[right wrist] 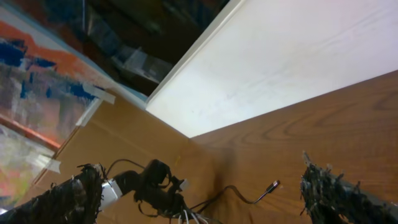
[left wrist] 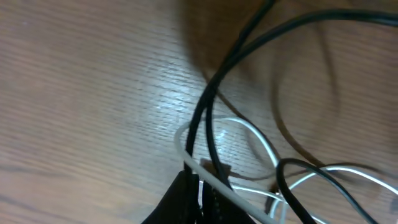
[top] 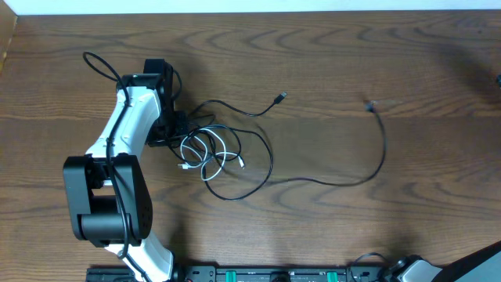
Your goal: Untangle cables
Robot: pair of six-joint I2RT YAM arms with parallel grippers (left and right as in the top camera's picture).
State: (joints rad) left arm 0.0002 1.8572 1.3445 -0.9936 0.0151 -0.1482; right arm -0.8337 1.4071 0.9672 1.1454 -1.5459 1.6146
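The left arm (top: 117,133) had its jaws closed, dark fingertips (left wrist: 177,200) pinched together on a strand of the thin black cords (top: 270,160). It ran up and away from the tips across the brown wooden tabletop (top: 352,227). The thin white cord (top: 188,149) slid past just beside those tips, touching them or nearly so; whether it was pinched too I could not tell. Directly ahead of the left jaws lay the knot: white loops coiled on themselves, black loops crossing over and through them.

The right arm (top: 477,262) hung well back from the tangle with its jaws spread wide, ragged fingertips (right wrist: 329,186) far apart and nothing between them.

By my reading the job was barely begun. No cord lay free of the others. Only loose ends had room: one small plug (top: 280,97) beyond the knot from the left jaws, and a long black tail trailing farther out to another plug (top: 370,104). The white cord had yet to be drawn clear, and the black ones parted.
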